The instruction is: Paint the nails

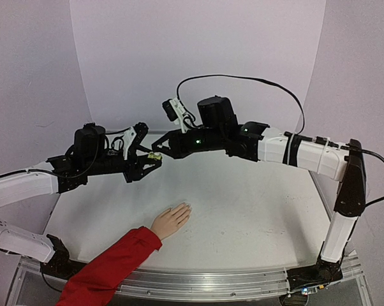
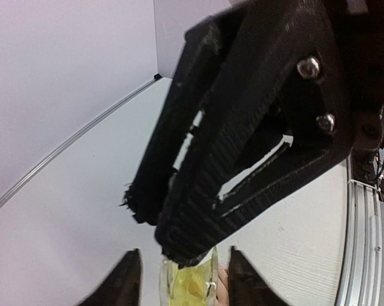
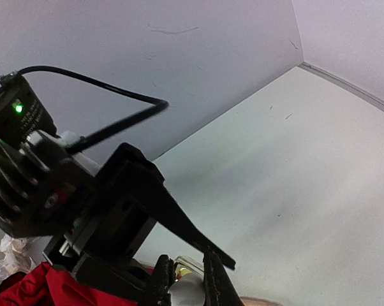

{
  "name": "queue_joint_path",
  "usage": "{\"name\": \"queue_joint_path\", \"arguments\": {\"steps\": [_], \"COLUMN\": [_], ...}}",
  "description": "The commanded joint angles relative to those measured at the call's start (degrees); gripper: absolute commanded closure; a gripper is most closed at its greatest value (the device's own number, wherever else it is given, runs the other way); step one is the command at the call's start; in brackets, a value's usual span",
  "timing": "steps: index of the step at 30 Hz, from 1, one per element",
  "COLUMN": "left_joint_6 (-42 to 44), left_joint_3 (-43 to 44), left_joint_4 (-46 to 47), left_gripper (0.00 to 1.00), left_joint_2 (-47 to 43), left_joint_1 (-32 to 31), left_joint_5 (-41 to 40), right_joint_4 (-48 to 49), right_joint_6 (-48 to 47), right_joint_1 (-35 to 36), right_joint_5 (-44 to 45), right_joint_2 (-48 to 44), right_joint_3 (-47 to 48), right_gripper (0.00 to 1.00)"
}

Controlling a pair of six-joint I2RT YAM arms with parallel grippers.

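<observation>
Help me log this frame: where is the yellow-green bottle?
In the top view, the bottle is aloft left of centre, between the left gripper and right gripper, beyond the hand.

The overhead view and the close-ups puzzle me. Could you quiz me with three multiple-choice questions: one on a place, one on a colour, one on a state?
1. Where is the small yellow-green bottle?
A. Lying flat by the arm bases
B. Up in the air at the tip of the right pincer
C. Standing in the far corner

2. What colour is the sleeve behind the peach hand?
A. Red
B. Blue
C. Green

3. How does the right pincer stand?
A. Wide open, with nothing in it
B. Out of sight in every view
C. Shut on the bottle's white cap

Answers:
1 B: the overhead view shows the bottle in mid-air where the arms meet.
2 A: the sleeve is bright red.
3 C: its own camera shows the cap pinched between its fingers.
</observation>
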Motion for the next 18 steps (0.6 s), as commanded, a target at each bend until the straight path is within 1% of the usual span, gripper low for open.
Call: {"name": "queue_joint_path", "arguments": {"steps": [1,2,4,6,12,14,18], "left_joint_6": [-1.23,-1.46,-1.59,-1.63,-1.26,-1.22,-1.11], "left_joint_3": [3.51,3.55,3.62,3.54,3.30,3.22,3.35], "left_joint_4": [2.35,2.35,2.35,2.24,2.10,2.10,1.99], "left_gripper": [0.24,0.17,0.05,0.02,0.01,0.01,0.01], "left_joint_2": [-0.37,-0.34,-0.52,-0.83,-1.88,-2.00,-2.06], "left_joint_1": [0.08,0.08,0.07,0.08,0.06,0.08,0.08], "left_joint_5": [-4.03,-4.47,-5.22,-6.12,-8.92,-9.29,-9.21], "right_joint_4": [2.01,2.03,2.33,2.58,6.25,7.21,8.89], "right_joint_6": [3.02,4.47,7.07,10.08,15.28,16.65,19.20], "right_joint_1": [-2.42,-3.49,-6.72,-10.78,-23.58,-27.34,-34.83], "right_joint_5": [12.82,17.67,29.21,35.23,45.25,48.95,51.61], "right_joint_2": [-5.57,-7.06,-9.86,-12.32,-17.65,-18.68,-17.68], "right_joint_3": [-4.36,-6.55,-11.64,-17.40,-34.10,-38.26,-44.03], "right_gripper": [1.00,1.00,1.00,1.00,1.00,1.00,1.00]}}
